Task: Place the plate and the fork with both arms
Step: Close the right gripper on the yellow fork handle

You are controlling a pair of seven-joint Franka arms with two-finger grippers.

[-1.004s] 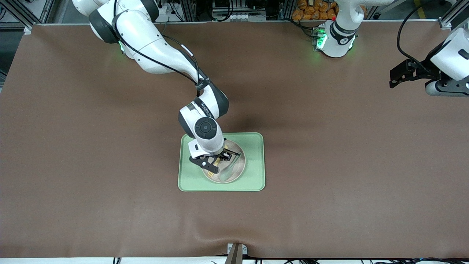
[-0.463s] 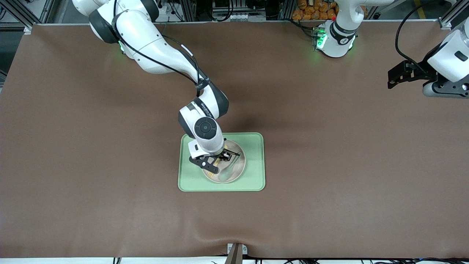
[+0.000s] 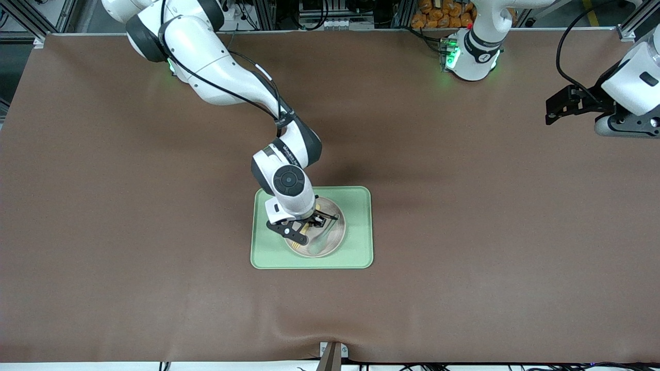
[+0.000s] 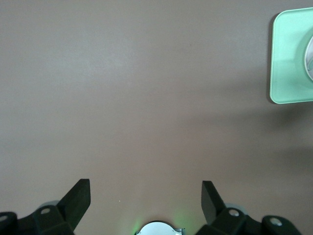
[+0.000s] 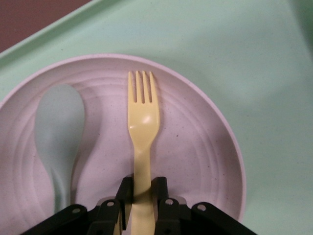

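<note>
The pale pinkish plate (image 3: 332,239) lies on the green tray (image 3: 361,226), with the pale-yellow fork (image 5: 143,117) flat on it, tines pointing away from the wrist. My right gripper (image 5: 142,188) is down on the plate, and both of its fingers (image 5: 126,192) press the fork's handle. In the front view the right gripper (image 3: 309,222) covers most of the fork, and only the tines (image 3: 295,246) and parts of the handle show. My left gripper (image 4: 145,196) waits open over bare table at the left arm's end (image 3: 554,108), holding nothing.
A pale grey-green spoon (image 5: 58,122) lies on the plate beside the fork. The tray's corner (image 4: 288,63) shows in the left wrist view. Brown mat (image 3: 129,232) covers the table around the tray.
The right gripper's fingers have closed in on the fork's handle. The left gripper shifted slightly a second ago and has since held still.
</note>
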